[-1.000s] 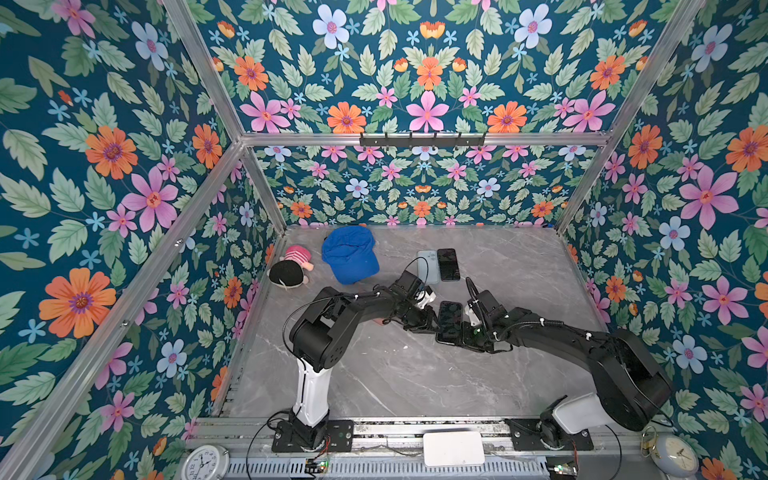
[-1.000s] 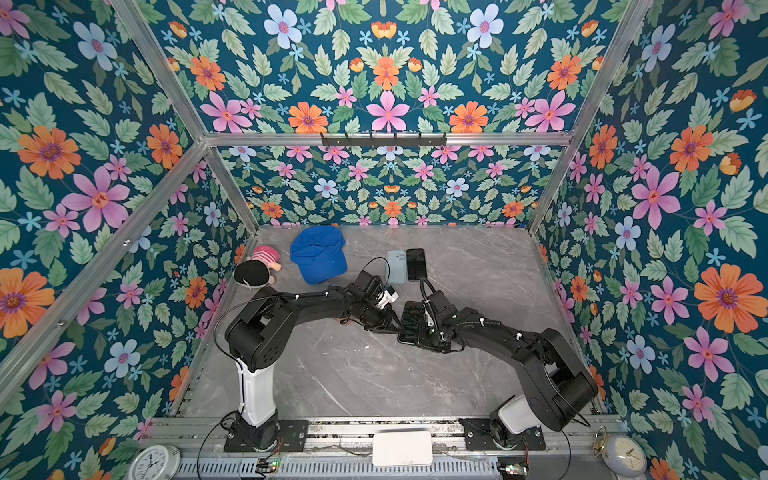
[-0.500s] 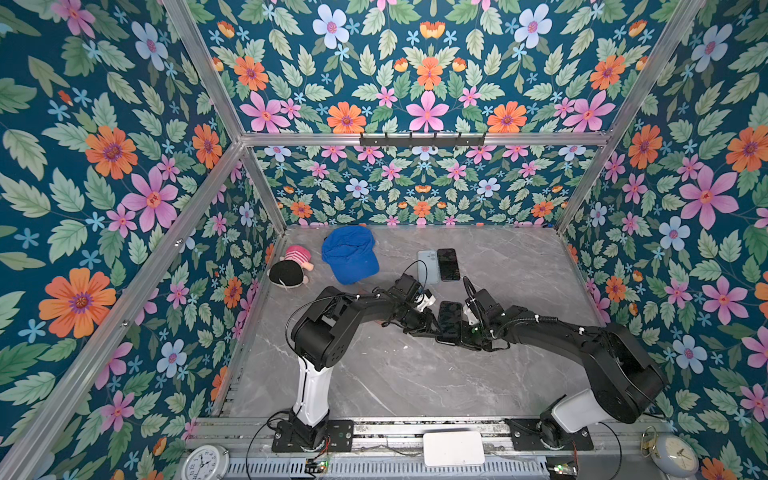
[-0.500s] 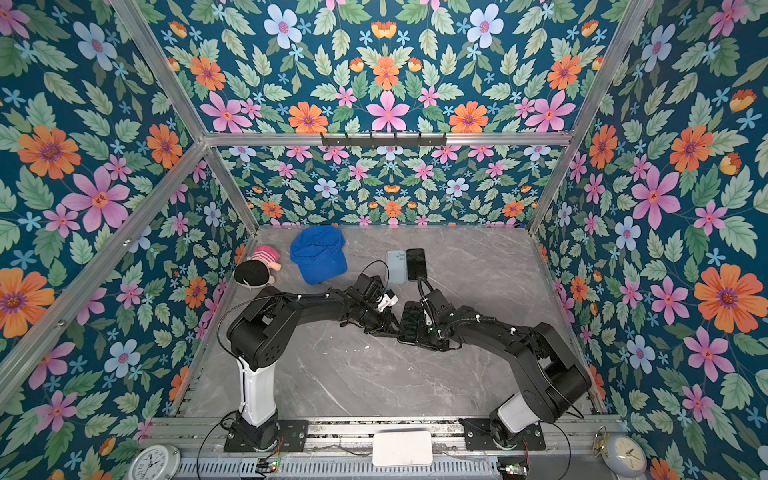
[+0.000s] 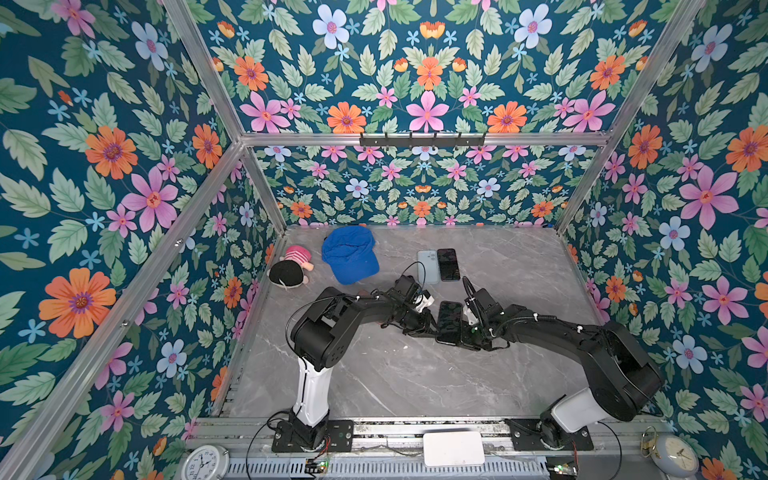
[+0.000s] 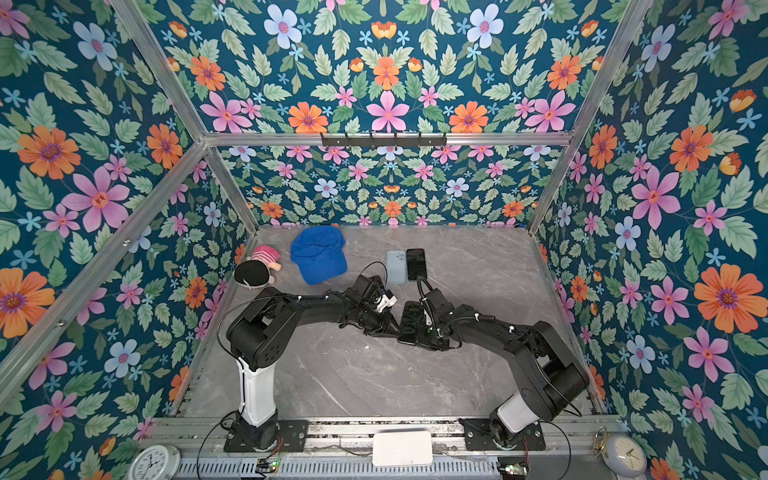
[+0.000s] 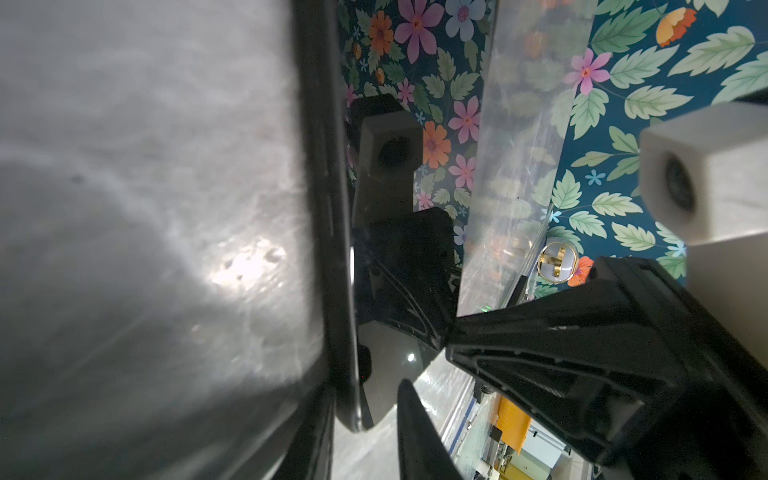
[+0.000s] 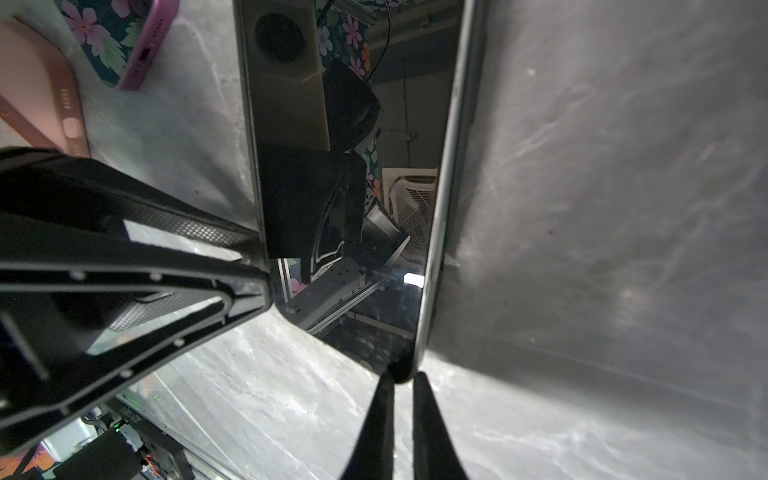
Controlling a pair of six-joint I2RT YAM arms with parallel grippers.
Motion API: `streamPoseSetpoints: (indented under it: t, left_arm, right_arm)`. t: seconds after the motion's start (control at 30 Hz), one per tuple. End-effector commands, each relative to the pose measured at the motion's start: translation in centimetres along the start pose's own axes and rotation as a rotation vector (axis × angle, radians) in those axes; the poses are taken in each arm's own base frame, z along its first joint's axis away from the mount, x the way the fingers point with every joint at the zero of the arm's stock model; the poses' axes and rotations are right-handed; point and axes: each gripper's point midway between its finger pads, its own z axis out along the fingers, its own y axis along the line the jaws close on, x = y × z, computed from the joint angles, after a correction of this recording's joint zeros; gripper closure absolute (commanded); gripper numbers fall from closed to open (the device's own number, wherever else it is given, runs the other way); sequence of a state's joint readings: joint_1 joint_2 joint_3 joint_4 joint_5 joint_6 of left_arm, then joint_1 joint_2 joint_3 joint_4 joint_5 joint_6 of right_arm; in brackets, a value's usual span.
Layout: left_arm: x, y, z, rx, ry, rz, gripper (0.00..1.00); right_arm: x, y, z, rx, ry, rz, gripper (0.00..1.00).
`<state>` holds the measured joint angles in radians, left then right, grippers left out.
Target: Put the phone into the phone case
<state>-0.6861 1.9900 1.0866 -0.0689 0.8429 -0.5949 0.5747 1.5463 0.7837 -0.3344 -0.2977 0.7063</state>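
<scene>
Phone [image 5: 449, 322] sits centrally on the desk [image 5: 395, 374]; right gripper [image 8: 402, 376] is clamped on its near right corner, left gripper [image 7: 365, 386] slightly open astride its left edge.

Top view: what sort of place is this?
Probably a robot test booth: floral-print walls on an aluminium frame enclose a marble-look tabletop, with left arm and right arm bolted to its front rail.

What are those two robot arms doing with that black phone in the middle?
Both arms reach to the black phone at the middle of the grey table. The right tool is shut on its thin edge. The left tool sits astride the other side; whether it pinches is unclear. What looks like a pale blue case lies at the back beside another black phone, not yet used.
</scene>
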Motion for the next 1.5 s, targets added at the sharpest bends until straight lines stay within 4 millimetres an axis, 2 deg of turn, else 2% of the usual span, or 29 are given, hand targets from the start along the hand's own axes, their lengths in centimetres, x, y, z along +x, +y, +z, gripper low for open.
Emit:
streamPoseSetpoints:
  t: [0.0, 0.13, 0.37, 0.5, 0.77, 0.97, 1.2, 1.47]
  left_arm:
    - [0.5, -0.8, 0.3, 0.036, 0.021, 0.019, 0.76]
    - [0.7, -0.6, 0.3, 0.026, 0.024, 0.015, 0.79]
    - [0.7, -0.4, 0.0, 0.01, 0.021, 0.016, 0.79]
    - [0.7, -0.3, 0.0, 0.004, 0.023, 0.018, 0.78]
    - [0.7, -0.3, 0.0, -0.001, 0.021, 0.017, 0.78]
    - [0.6, -0.4, 0.1, 0.002, 0.02, 0.017, 0.78]
    - [0.5, -1.0, 0.4, 0.023, 0.019, 0.022, 0.77]
    - [0.6, -1.7, 0.7, 0.046, 0.023, 0.031, 0.72]
  right_arm:
    - [-0.9, 1.4, 0.3, -0.058, -0.025, -0.027, 0.9]
    - [-0.6, 1.0, -0.1, -0.033, -0.02, -0.024, 0.9]
    - [-0.7, -0.8, -1.4, 0.037, -0.046, 0.012, 0.76]
    - [-1.1, -0.9, -1.4, 0.041, -0.055, 0.016, 0.76]
    - [-1.4, -0.4, -0.7, 0.023, -0.044, 0.006, 0.8]
    - [-1.3, -0.1, -0.5, 0.005, -0.037, 0.0, 0.88]
    - [-1.1, 0.3, 0.3, -0.035, -0.016, 0.005, 0.91]
    - [-0.8, 0.1, 0.9, -0.044, -0.003, 0.016, 0.92]
